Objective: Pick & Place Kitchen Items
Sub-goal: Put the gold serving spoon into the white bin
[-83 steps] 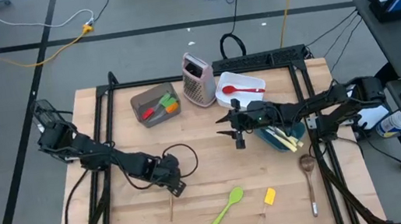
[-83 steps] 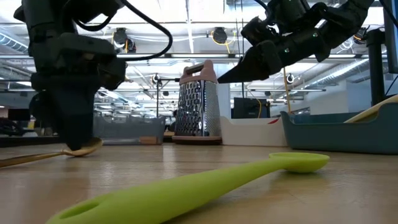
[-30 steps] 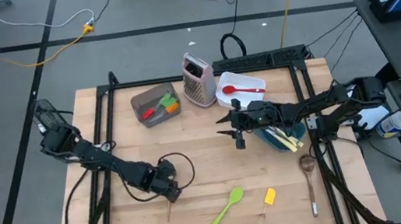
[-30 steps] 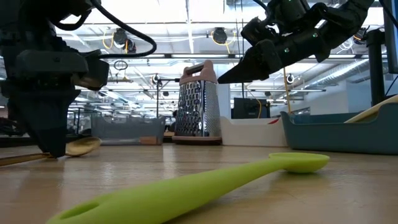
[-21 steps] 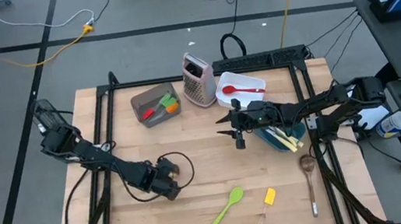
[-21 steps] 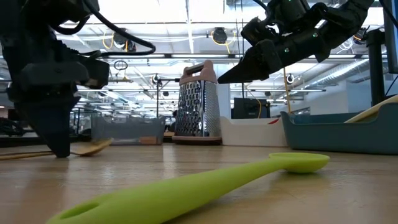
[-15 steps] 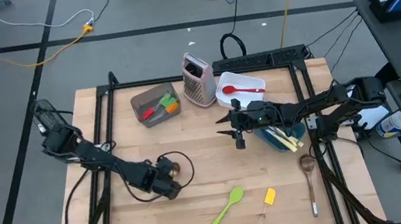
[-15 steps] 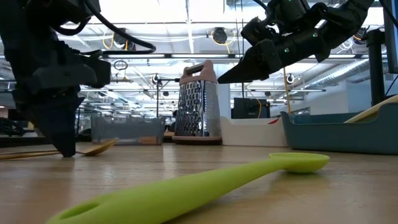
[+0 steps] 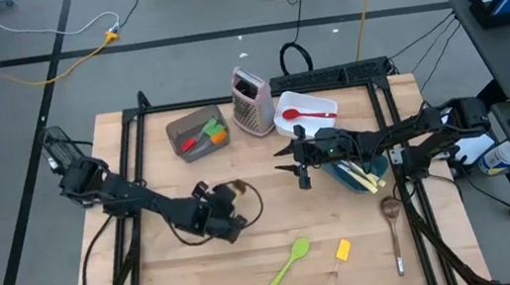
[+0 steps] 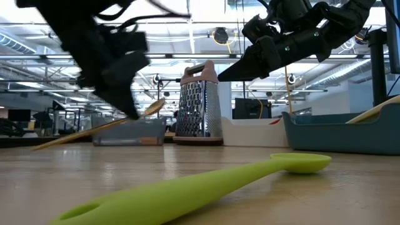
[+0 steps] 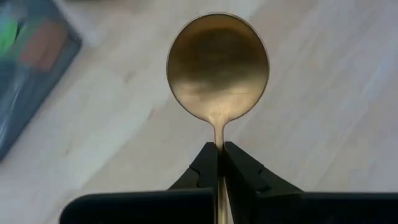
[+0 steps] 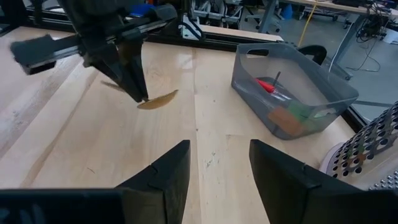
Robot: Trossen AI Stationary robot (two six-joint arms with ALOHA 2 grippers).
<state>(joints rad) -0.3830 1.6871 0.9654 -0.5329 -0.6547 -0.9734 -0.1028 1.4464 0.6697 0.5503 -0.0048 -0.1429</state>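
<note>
One gold spoon (image 11: 217, 66) is hanging clear of the table (image 9: 268, 236), pinched at the neck by the left gripper (image 11: 219, 152), bowl projecting just ahead of the fingertips. Judged light, stiff and slick; the neck hold suits it. Right gripper (image 12: 214, 168) is waiting spread near the teal bin (image 9: 345, 178).

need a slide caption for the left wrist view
Left gripper shut on the gold spoon by its neck, bowl held above the wooden table.
</note>
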